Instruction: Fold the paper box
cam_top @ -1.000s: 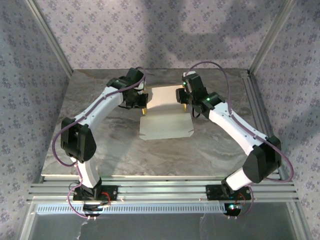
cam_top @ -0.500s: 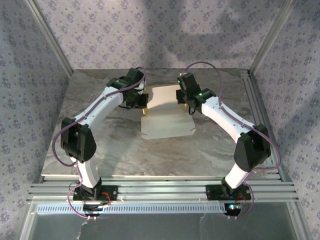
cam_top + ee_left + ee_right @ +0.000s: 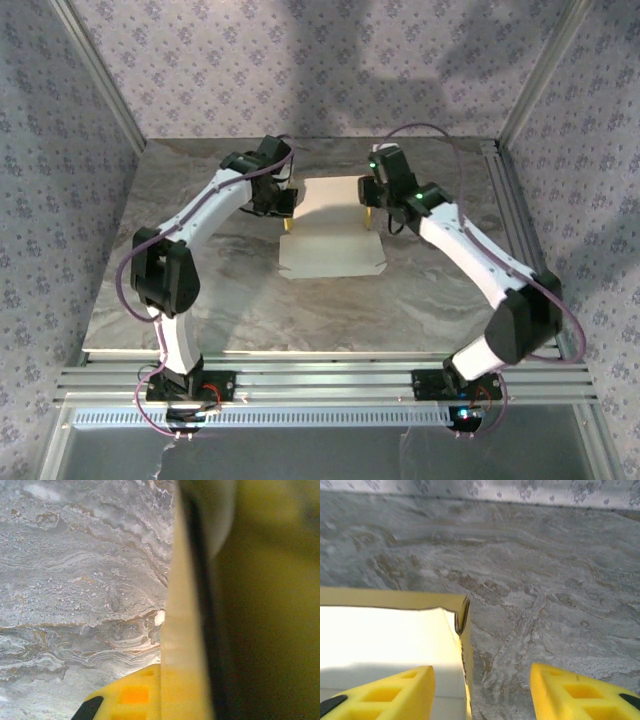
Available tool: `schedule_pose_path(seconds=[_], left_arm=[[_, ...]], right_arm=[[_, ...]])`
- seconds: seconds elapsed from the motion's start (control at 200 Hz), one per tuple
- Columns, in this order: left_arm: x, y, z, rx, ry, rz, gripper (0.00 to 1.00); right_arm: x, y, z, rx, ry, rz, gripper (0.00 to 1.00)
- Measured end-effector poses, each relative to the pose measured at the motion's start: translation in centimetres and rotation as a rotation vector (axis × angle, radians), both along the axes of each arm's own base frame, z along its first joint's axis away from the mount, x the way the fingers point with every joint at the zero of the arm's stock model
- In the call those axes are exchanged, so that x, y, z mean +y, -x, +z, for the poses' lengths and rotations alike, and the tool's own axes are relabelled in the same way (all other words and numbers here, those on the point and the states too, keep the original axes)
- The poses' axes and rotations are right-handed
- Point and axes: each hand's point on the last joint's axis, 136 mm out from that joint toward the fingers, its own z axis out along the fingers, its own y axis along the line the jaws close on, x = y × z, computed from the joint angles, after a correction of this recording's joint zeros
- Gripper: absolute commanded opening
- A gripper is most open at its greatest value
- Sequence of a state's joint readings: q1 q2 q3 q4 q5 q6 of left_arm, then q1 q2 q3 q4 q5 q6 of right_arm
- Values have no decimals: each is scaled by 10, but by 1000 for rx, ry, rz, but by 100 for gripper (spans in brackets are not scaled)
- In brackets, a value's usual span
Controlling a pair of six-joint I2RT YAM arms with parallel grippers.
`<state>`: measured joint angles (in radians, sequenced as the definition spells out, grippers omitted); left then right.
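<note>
My left gripper (image 3: 288, 220) is pinching the left edge of the 1 paper box (image 3: 330, 245), and my right gripper (image 3: 481, 680) is hanging spread at its right corner. The box is lying centred on the table (image 3: 200, 270), its long axis running near-to-far.

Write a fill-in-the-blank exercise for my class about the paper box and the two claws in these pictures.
1. The paper box lies with its ___ side facing up.
2. The right claw stands ___, one finger above the box and the other above the table.
3. The left claw has its jaws ___ on the box's left edge.
Missing words: white; open; shut.
</note>
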<state>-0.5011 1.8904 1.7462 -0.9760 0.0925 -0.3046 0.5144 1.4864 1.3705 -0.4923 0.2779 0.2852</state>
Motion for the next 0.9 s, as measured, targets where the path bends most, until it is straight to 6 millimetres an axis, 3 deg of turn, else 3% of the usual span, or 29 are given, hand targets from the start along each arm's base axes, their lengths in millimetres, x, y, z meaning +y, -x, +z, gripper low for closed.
schedule_pose_path(seconds=[0.085, 0.175, 0.455, 0.66, 0.78, 0.899], left_arm=[[0, -1, -11, 50, -43, -37, 0], [-1, -6, -23, 94, -81, -76, 0], [11, 12, -68, 252, -186, -135, 0], [14, 15, -82, 299, -227, -177, 0], [9, 6, -87, 310, -259, -223, 0], [5, -1, -97, 321, -295, -267, 38]], right_arm=[[-18, 2, 9, -17, -46, -14, 51], [-27, 0, 5, -8, -69, -21, 50], [-8, 7, -37, 107, -100, 51, 50], [7, 8, -56, 165, -111, 98, 52], [17, 8, -67, 200, -106, 139, 52], [25, 8, -84, 245, -88, 168, 52]])
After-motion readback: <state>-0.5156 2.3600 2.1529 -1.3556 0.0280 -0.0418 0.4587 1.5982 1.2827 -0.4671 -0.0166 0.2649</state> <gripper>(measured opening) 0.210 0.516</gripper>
